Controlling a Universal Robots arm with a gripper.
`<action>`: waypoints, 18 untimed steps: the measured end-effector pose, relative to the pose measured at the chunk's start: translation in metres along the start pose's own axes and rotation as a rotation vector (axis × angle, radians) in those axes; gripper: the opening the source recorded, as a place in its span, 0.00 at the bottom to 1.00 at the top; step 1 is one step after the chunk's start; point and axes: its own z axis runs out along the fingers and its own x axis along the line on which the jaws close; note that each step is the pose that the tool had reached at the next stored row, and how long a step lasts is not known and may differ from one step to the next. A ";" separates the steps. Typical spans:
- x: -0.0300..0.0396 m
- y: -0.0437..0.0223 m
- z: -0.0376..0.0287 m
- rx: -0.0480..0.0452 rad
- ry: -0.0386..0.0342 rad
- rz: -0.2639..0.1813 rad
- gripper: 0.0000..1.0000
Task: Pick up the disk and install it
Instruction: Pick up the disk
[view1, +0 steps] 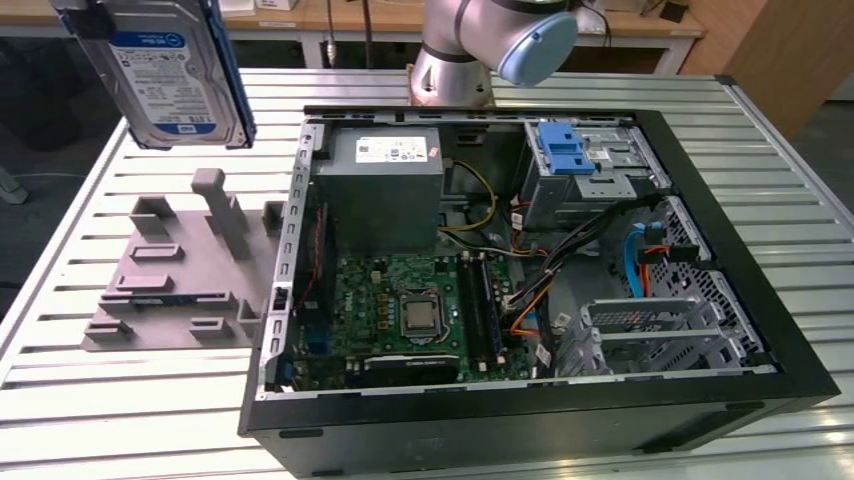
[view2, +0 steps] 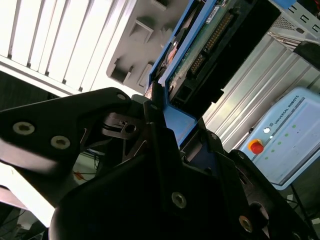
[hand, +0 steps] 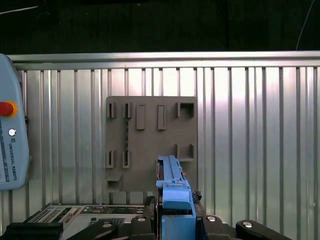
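Obs.: the disk (view1: 174, 80) is airborne, outside the computer case (view1: 534, 425), off the case's side wall toward the exterior view's left. It hangs label out, roughly upright and slightly tilted, well clear of the tabletop (view1: 107, 420).

End effector (view2: 159, 107): closed on the disk. In the second wrist view the black fingers clamp the blue bracket at one end, with the connector edge of the drive pointing away from them.

Grey holding fixture (view1: 180, 270): lies on the tabletop just beside the case on that same side. The disk hangs above it, touching none of its slots.

Case: lid off, interior exposed. The drive cage (view1: 594, 175) with a blue latch (view1: 571, 150) sits in the back-right corner of the case as the exterior view shows it. No disk shows in the cage.

Progress (judgement): the pick-up part looks done, since the disk is gripped and off its fixture. The install part is entirely left. The disk is outside the case, well apart from the cage, and not lined up with any bay.
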 end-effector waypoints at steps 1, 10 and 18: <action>0.0005 -0.0018 0.0000 -0.0003 0.0001 0.000 0.36; 0.0080 -0.0167 0.0003 -0.0025 0.0000 0.000 0.36; 0.0148 -0.0304 0.0005 -0.0042 0.0001 0.000 0.36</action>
